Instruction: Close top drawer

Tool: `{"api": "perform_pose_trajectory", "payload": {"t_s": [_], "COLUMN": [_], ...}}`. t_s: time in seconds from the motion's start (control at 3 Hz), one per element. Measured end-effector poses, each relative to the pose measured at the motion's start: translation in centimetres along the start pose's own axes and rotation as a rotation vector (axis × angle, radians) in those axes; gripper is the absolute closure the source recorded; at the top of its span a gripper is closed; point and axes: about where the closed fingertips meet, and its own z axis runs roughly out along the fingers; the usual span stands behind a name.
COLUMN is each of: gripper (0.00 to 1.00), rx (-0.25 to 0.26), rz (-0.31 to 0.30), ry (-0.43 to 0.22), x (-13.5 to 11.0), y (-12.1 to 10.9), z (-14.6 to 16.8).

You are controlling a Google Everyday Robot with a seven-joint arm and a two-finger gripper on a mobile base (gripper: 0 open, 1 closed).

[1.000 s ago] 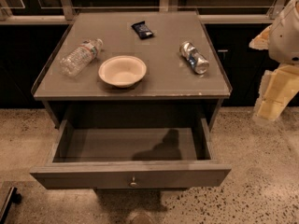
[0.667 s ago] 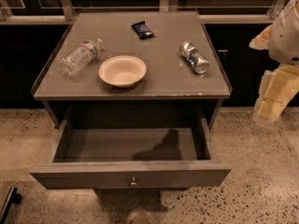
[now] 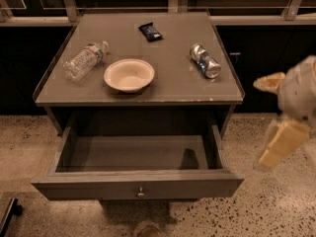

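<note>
Hanging at far right: cream gripper [image 3: 262,125], spreading wide, clasping nothing. Sitting pulled out to its left: matte grey-brown top drawer [image 3: 94,186], flat front, 1 round metal knob [image 3: 141,192].

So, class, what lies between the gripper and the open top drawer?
In the camera view, only speckled floor shows between the gripper, at the right edge, and the top drawer's right side; no object intervenes.

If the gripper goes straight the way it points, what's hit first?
The gripper hangs right of the cabinet, pointing left and down. Straight on, it would likely meet the top drawer at its right front corner first; depth is unclear, so it could pass in front and reach the floor.
</note>
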Motion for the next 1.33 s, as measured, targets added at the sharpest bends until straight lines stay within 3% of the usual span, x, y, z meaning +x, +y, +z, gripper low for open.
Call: {"api": "perform_pose_trajectory", "payload": {"t_s": [0.33,0.67,1.0,1.33], "gripper": [0.00,0.00,0.18,0.41], "rx": [-0.064,-0.140,-0.141,-0.140], "rz": [0.108,0.244,0.283,0.282], "ry": [-0.170,-0.278,-0.262,-0.261], "x": [1.8,2.3,3.6,3.6], "y": [3.8,7.8,9.4,9.4], "z": [7.1,15.3,18.2,18.2]}}
